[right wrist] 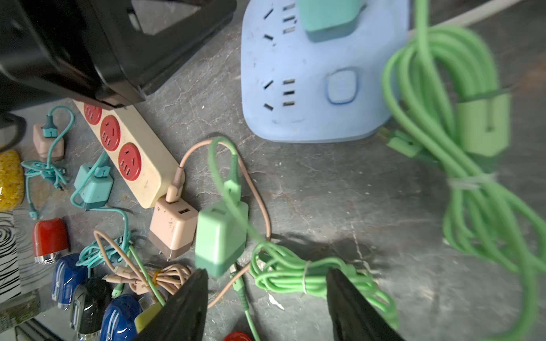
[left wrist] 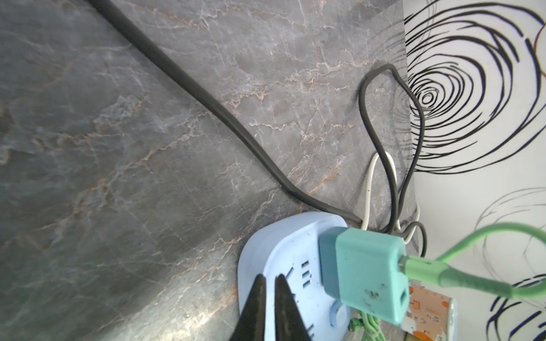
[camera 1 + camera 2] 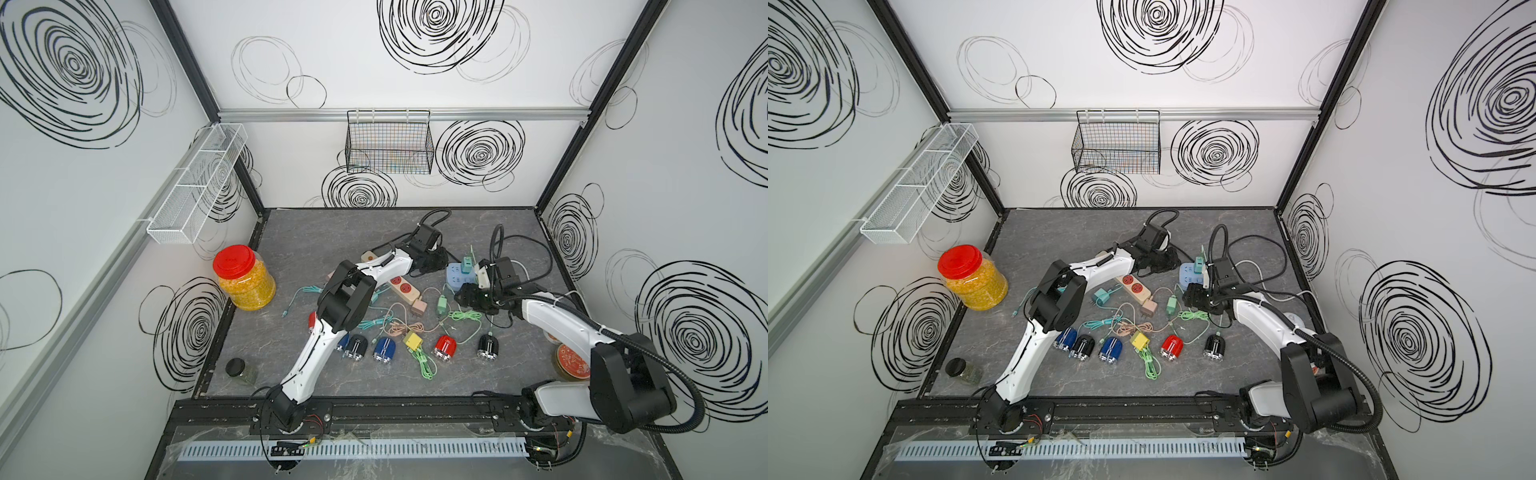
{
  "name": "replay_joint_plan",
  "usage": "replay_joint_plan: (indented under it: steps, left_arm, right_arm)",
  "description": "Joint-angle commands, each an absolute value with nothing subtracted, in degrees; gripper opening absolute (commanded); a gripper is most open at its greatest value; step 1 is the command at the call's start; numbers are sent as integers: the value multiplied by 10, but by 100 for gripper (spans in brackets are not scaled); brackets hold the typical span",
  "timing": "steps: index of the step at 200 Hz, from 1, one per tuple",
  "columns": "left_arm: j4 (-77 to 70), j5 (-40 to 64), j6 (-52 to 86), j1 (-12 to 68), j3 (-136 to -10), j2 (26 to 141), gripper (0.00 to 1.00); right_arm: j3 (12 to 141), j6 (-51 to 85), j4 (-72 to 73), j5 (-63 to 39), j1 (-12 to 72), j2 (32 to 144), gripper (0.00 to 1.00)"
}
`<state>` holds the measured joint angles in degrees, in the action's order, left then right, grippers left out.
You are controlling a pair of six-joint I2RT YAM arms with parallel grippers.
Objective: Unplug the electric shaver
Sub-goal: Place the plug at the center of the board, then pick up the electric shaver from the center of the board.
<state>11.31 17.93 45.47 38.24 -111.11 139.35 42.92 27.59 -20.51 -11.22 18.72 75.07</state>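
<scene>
Right tool wide, empty, over green cable; left tool barely parted, empty, over strip. You risk strip lifting with plug if unpinned; green cable may snag.

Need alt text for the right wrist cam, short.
Right gripper, jaws wide open and empty, above a cluttered grey table. Beyond it lies a blue power strip with a teal adapter plugged in; a blurred green cable bundle is next to the strip.
</scene>
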Motion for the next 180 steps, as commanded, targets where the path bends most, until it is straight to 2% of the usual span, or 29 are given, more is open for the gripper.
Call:
replay_joint_plan:
  steps: [1,29,55,67,86,107,119,138,180]
  left_arm:
    - [124,170,443,383,-1132,1393,20]
    - [144,159,432,381,-1143,1379,28]
    - [153,145,422,382,-1143,1349,40]
    - [160,136,415,386,-1144,1332,52]
    - [175,122,400,397,-1144,1309,83]
    - [192,100,377,417,-1136,1277,91]
    - [196,84,370,433,-1120,1257,100]
    - [191,56,364,458,-1087,1227,99]
    - [145,2,378,521,-988,1167,99]
  right_arm:
    - [441,286,-270,-39,183,716,67]
    - [441,285,-286,-35,178,679,65]
    - [443,286,-305,-23,170,648,65]
    - [436,289,-306,-15,165,631,65]
    - [423,300,-307,-3,152,606,65]
    - [407,312,-306,6,125,578,65]
    - [396,318,-303,14,103,559,63]
    - [379,333,-304,22,63,535,60]
    - [349,335,-295,-26,-15,511,60]
